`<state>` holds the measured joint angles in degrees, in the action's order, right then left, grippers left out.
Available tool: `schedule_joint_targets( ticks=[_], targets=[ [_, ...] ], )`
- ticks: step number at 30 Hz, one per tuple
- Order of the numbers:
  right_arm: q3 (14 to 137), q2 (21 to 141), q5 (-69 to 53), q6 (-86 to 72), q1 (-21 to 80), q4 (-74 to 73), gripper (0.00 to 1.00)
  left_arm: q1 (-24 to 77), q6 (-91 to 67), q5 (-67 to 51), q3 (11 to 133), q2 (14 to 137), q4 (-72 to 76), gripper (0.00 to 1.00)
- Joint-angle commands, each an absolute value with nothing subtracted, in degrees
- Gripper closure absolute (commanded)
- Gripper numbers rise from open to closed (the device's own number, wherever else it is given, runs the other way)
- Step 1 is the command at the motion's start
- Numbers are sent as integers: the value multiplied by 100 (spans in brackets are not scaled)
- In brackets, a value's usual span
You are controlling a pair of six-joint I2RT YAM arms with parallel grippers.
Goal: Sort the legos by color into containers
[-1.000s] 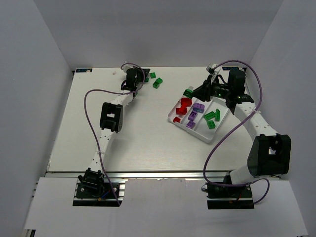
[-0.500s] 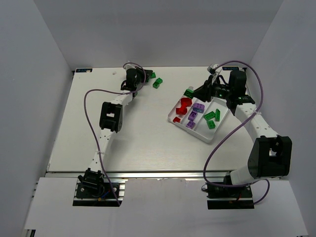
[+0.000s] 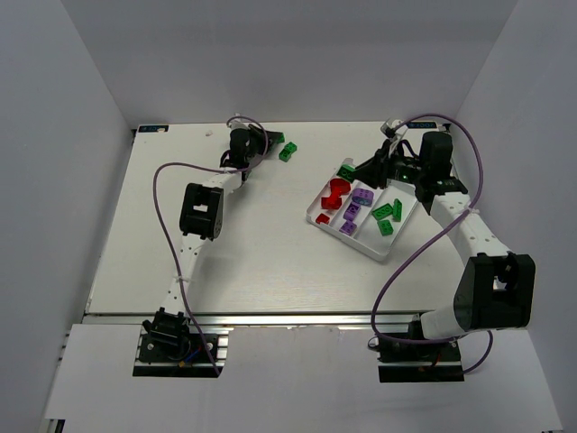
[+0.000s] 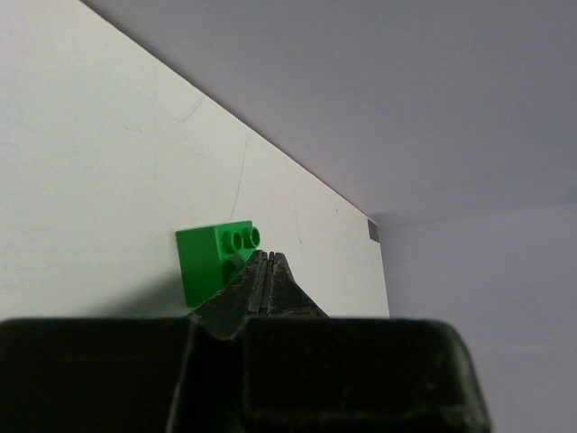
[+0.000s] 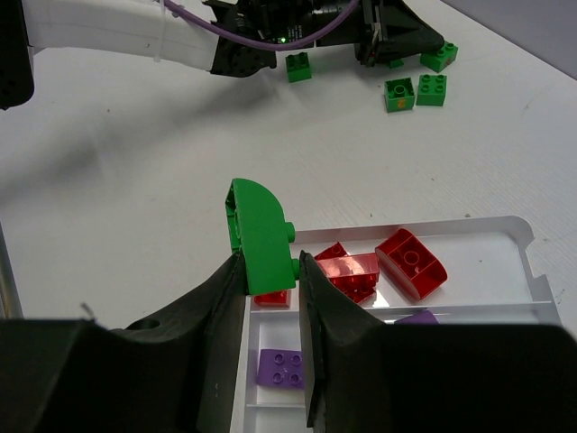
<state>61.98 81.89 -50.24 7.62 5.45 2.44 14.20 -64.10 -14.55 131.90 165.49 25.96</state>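
Observation:
My right gripper (image 5: 270, 263) is shut on a rounded green lego (image 5: 261, 233), held above the far-left edge of the white tray (image 5: 518, 236); from above the gripper (image 3: 357, 169) and this lego (image 3: 344, 170) sit at the tray's (image 3: 379, 251) upper left. The tray's compartments hold red legos (image 3: 335, 191), purple legos (image 3: 355, 209) and green legos (image 3: 388, 216), one colour each. My left gripper (image 4: 264, 257) is shut and empty, its tips beside a green lego (image 4: 209, 262) on the table. From above, the left gripper (image 3: 262, 141) is next to green legos (image 3: 279, 138) at the far edge.
Several loose green legos (image 5: 399, 93) lie on the table at the far side, one (image 5: 297, 68) beside the left arm (image 5: 261, 32). Another green lego (image 3: 287, 153) lies right of the left gripper. Grey walls enclose the table.
My left gripper has edged a little right toward the green legos. My right wrist has shifted slightly; the rounded green lego stays held in about the same place.

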Motion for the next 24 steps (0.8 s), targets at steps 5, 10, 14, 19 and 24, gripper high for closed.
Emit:
schedule_joint_targets(
  ticks=[5,10,14,19,24],
  targets=[
    [6143,7998,-5159,721,510,501,100,1459,-6389,-1863,12903,15619,2988,100],
    [6152,8016,-5159,721,492,501,100,1222,-6381,-1828,12595,15337,3076,100],
    [6144,8033,-5133,756,492,475,100,976,-6363,-1898,12612,15319,3059,100],
    [6170,8077,-5115,756,492,475,100,783,-6145,-2030,12822,15424,2692,100],
    [6275,8174,-5107,756,492,431,100,589,-5678,-2100,13297,15714,1952,100]
  ],
)
